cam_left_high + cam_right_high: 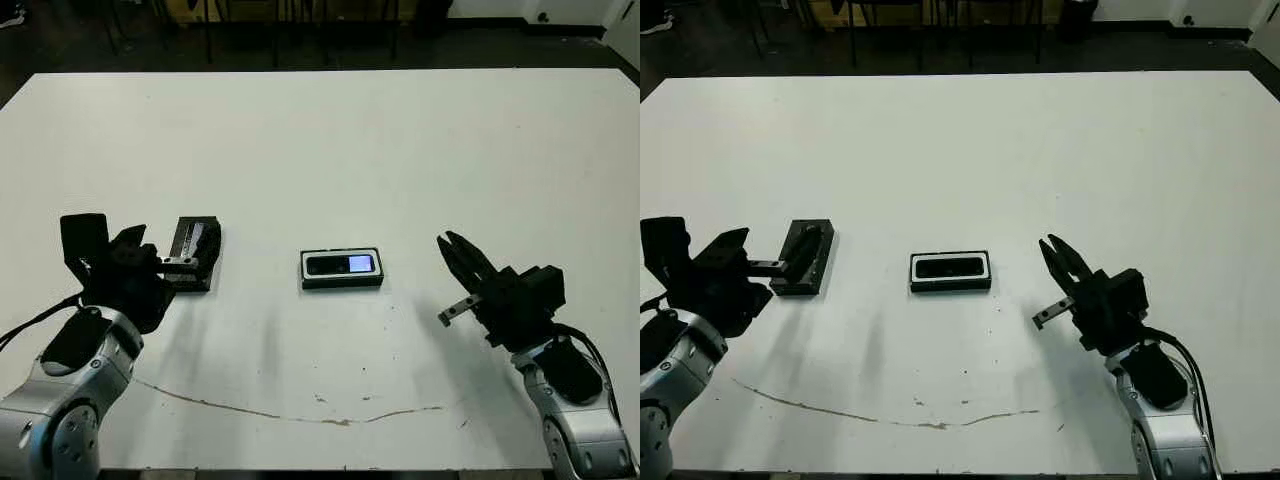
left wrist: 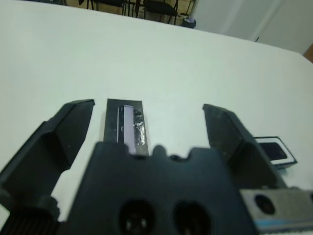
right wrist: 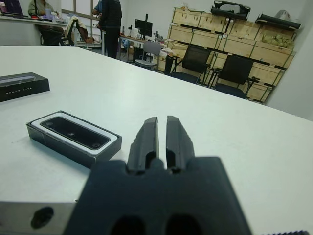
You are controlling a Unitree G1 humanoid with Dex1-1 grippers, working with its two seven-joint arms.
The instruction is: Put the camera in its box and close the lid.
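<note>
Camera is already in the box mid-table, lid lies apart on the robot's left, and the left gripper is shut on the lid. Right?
Not quite. The left wrist view shows the left gripper open around the lid, not shut on it. The rest stands.

Lid (image 2: 124, 128) near end hidden behind left pincer (image 2: 146, 132).

A lab or workshop: stacked wooden crates (image 3: 234, 34), office chairs (image 3: 195, 61), desks with monitors (image 3: 143, 25), people standing beyond.

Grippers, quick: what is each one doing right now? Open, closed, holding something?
Left gripper: jaws wide open, holding nothing, with the lid lying between them.
Right gripper: jaws closed, empty, short of the box.
</note>
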